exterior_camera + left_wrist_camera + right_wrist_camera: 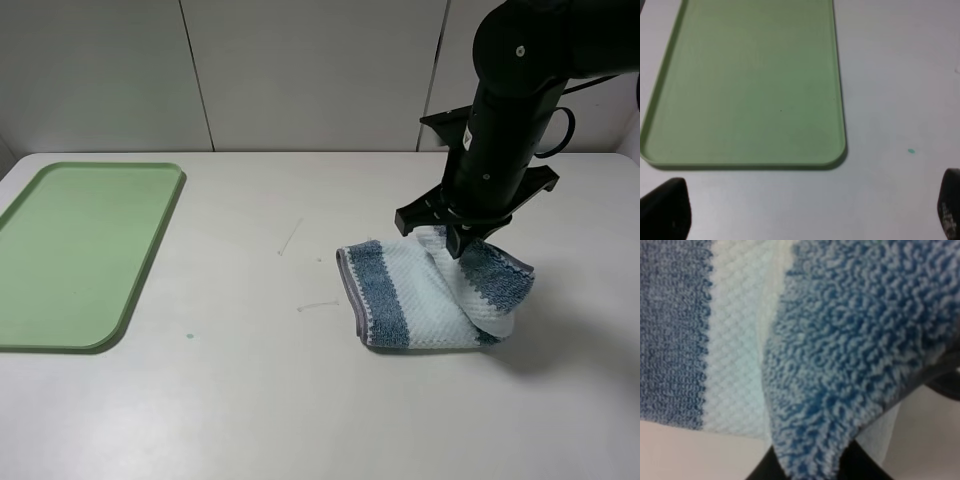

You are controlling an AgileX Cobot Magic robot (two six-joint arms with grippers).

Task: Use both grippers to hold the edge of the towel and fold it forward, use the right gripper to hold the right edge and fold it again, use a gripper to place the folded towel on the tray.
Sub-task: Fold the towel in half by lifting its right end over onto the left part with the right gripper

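The striped towel [420, 300] lies folded on the white table, right of centre, its grey hem [346, 283] running along its left side. My right gripper [460, 243] points straight down over the towel's back right part and is shut on the right edge, which is lifted and curled over the rest. In the right wrist view blue terry [850, 340] fills the frame, pinched between the dark fingers [765, 471] of the right gripper [810, 467]. The green tray [80, 250] sits empty at the far left. My left gripper [807, 212] hovers open near the tray [750, 85], holding nothing.
A small teal speck [190, 337] marks the table between tray and towel. Faint scratches [290, 238] show near the table's centre. A panelled wall runs behind the table's far edge. The left arm is out of the exterior high view.
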